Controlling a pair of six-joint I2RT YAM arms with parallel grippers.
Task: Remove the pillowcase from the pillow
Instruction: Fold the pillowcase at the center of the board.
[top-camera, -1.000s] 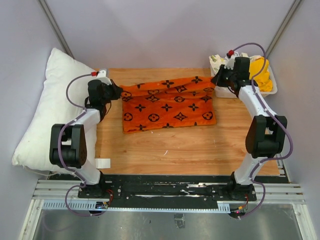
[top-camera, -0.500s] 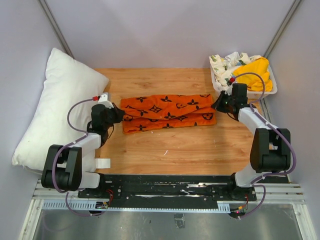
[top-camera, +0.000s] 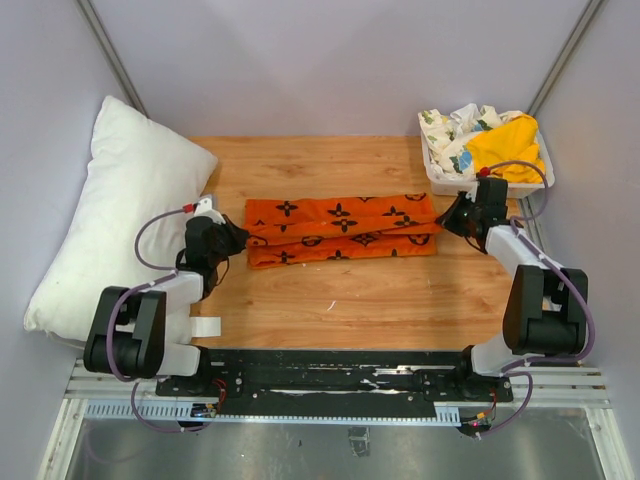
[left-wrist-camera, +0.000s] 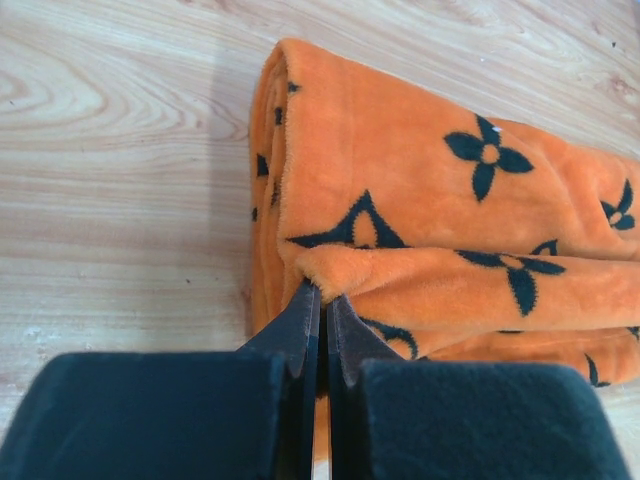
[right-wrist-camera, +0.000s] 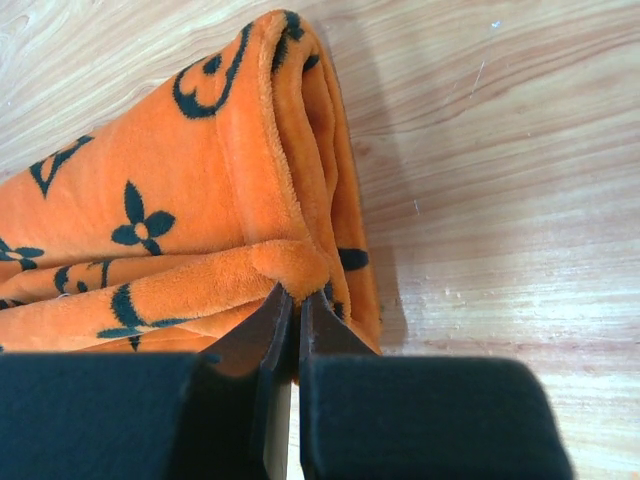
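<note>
Wooden desk (top-camera: 380, 300) is carrying the folded orange pillowcase (top-camera: 340, 230), lying apart from the white pillow (top-camera: 110, 230) on the left, and the left end effector (top-camera: 238, 240) and right end effector (top-camera: 447, 215) are each pinching one end, so letting go softly, both together, is looking best.

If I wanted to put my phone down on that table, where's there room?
Two bare wood strips: one between the pillowcase and the back wall, a wider one between it and the arm bases. Crowded: the left edge, with the pillow and left gripper, and the far right corner, with the bin of cloths and right gripper.
</note>
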